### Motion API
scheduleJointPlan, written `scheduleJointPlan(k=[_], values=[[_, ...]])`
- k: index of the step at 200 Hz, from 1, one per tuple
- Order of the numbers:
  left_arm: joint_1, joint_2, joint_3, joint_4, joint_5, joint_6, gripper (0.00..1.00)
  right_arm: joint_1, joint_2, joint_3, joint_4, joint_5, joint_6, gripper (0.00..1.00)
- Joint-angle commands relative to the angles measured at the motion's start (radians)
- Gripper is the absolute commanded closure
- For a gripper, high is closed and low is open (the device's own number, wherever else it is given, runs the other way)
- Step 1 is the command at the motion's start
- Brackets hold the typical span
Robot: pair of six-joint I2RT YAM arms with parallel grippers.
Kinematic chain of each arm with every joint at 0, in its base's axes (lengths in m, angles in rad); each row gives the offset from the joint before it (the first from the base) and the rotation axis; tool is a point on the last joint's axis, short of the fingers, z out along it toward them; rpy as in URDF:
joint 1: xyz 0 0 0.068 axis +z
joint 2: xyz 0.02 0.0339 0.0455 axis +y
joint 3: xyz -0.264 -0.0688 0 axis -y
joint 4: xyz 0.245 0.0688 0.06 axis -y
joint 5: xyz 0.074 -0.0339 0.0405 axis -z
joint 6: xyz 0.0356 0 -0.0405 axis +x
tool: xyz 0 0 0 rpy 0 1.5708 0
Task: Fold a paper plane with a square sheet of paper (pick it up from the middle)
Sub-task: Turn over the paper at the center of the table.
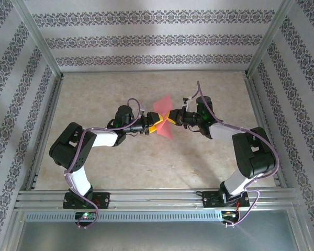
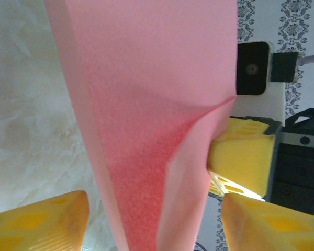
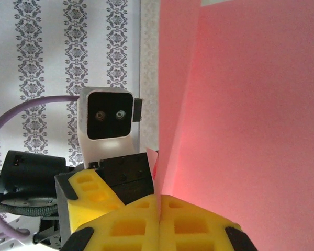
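The square sheet of paper [image 1: 164, 107], pink-red and creased, is held up in the air above the middle of the table between the two arms. My right gripper [image 3: 159, 201] is shut on its middle, and the sheet [image 3: 240, 104] hangs down from the closed yellow fingers. From the other side my left gripper [image 2: 154, 225] is open. Its yellow fingers [image 2: 42, 219] stand on either side of the hanging sheet [image 2: 146, 104], with a gap at each side. In the top view the left gripper [image 1: 158, 125] and the right gripper [image 1: 172, 117] almost meet.
The beige table [image 1: 110, 172] is fenced by metal rails [image 1: 146, 197] and patterned walls. A finger of the right gripper [image 2: 240, 157] sits close beside the left one. The left wrist camera block [image 3: 109, 117] faces the right gripper at close range.
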Motion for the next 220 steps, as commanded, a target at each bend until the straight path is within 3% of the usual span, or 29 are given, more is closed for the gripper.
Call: scheduleJointPlan(k=[1,107,136,157,191,220], values=[[-0.006,-0.023,0.006,0.073,0.005,-0.036,0.39,-0.01,0.018,0.004,0.054,-0.022,0.015,0.97],[-0.003,-0.002,0.011,0.095,-0.002,-0.066,0.74,-0.018,0.038,-0.012,0.062,-0.034,0.023,0.94],[0.0,-0.003,0.02,0.053,-0.005,-0.055,0.86,-0.023,0.036,-0.013,0.06,-0.031,0.023,0.9],[0.005,-0.015,0.025,0.002,-0.009,-0.03,0.9,-0.032,0.015,-0.02,0.025,-0.004,-0.005,0.8],[0.027,-0.088,0.047,-0.246,-0.044,0.116,0.96,-0.091,-0.071,-0.053,-0.118,0.102,-0.102,0.64],[0.024,-0.193,0.176,-0.764,-0.196,0.414,0.97,-0.136,-0.18,-0.043,-0.339,0.246,-0.246,0.58]])
